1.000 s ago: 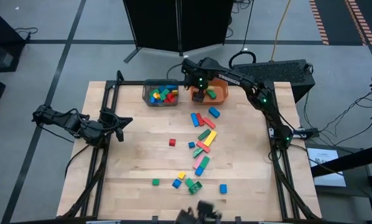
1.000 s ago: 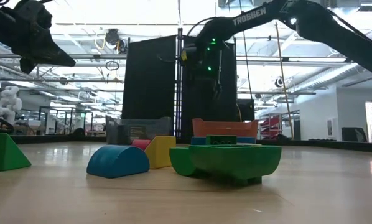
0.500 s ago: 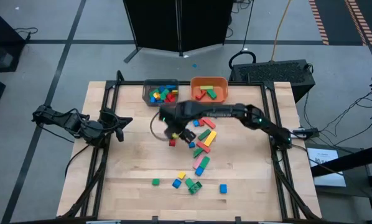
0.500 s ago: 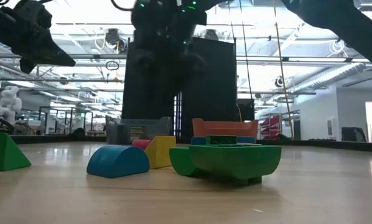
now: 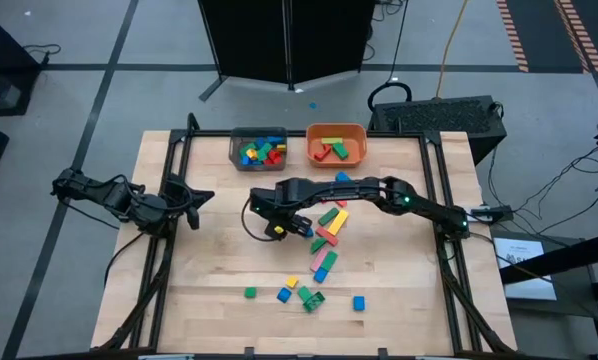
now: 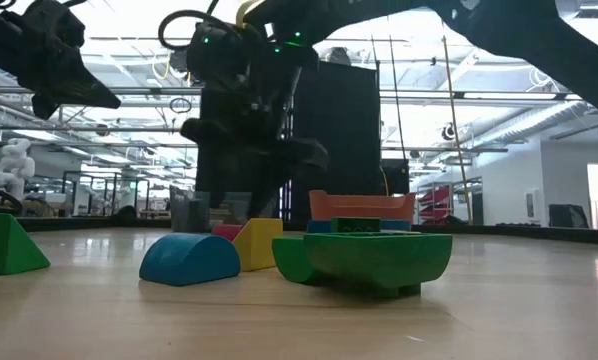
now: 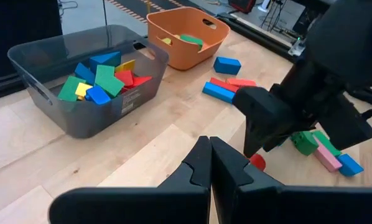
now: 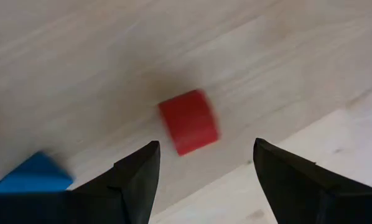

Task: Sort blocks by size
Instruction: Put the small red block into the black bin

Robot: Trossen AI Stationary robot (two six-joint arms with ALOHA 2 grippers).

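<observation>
My right gripper (image 5: 277, 227) hangs open over the middle of the table, fingers pointing down. In the right wrist view a small red cube (image 8: 188, 121) lies flat on the wood just ahead of the gap between the fingers (image 8: 206, 147), which touch nothing. A blue block (image 8: 30, 175) lies beside it. More blocks (image 5: 327, 225) lie scattered right of the gripper and toward the near edge (image 5: 301, 293). My left gripper (image 7: 209, 163) waits shut at the table's left edge (image 5: 194, 195), holding nothing.
A grey bin (image 5: 259, 150) holding several blocks and an orange bin (image 5: 336, 143) with a few blocks stand side by side at the far edge. Bare wood lies between the left arm and the red cube. Small blocks close to the camera fill the low view's foreground.
My right gripper has swung from over the orange bin toward the near left, out to the middle of the table. It has come down and rolled about its own axis, and now hangs over the red cube. The blocks have not moved.
</observation>
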